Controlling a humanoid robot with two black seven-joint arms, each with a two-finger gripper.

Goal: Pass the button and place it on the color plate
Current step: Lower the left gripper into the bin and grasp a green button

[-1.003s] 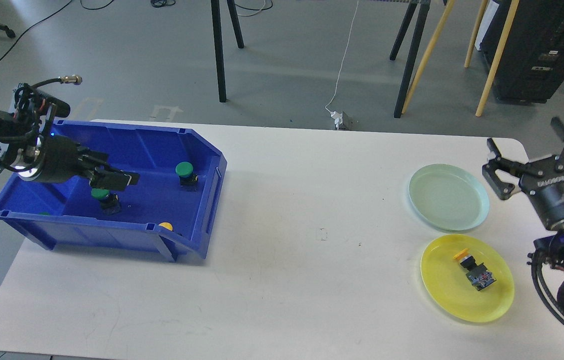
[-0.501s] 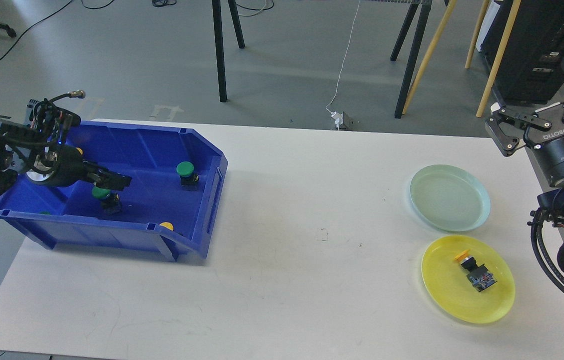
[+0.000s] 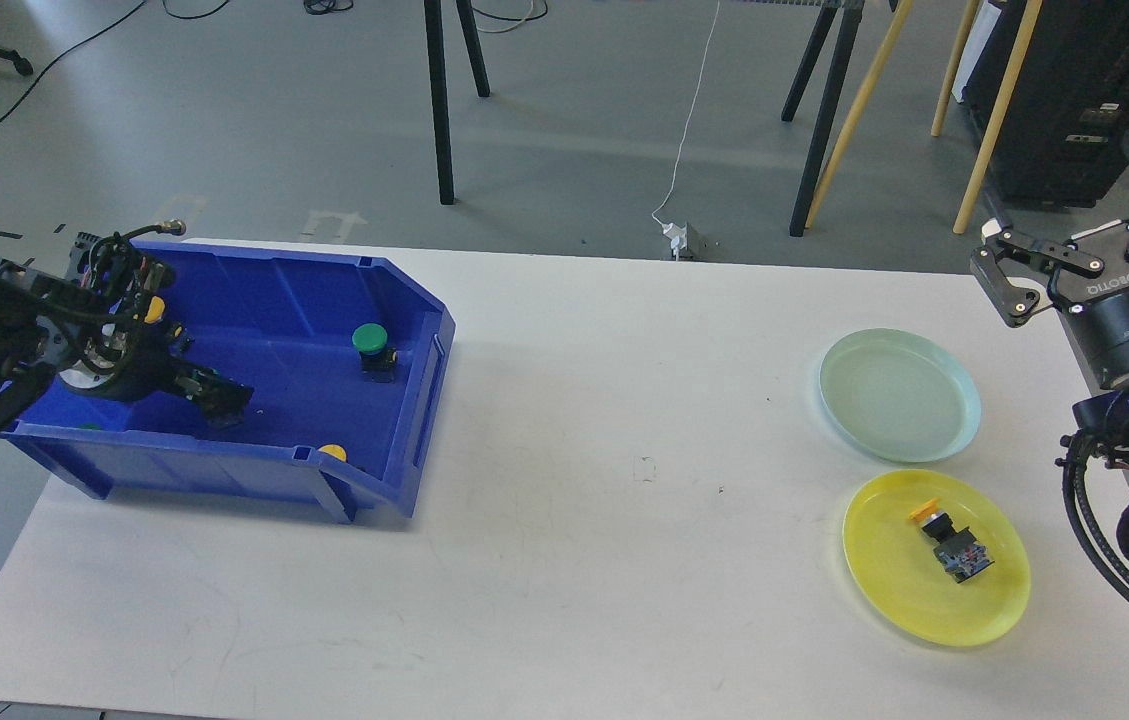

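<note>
Dropped lower into the blue bin point(image 3: 404, 330) since a second ago: left gripper point(image 3: 219, 398), now covering a green button there, jaw state impossible to tell. Right gripper point(image 3: 1084, 255) wide open, far from the bin. Risk: blind closing, knocking the button aside.
</note>
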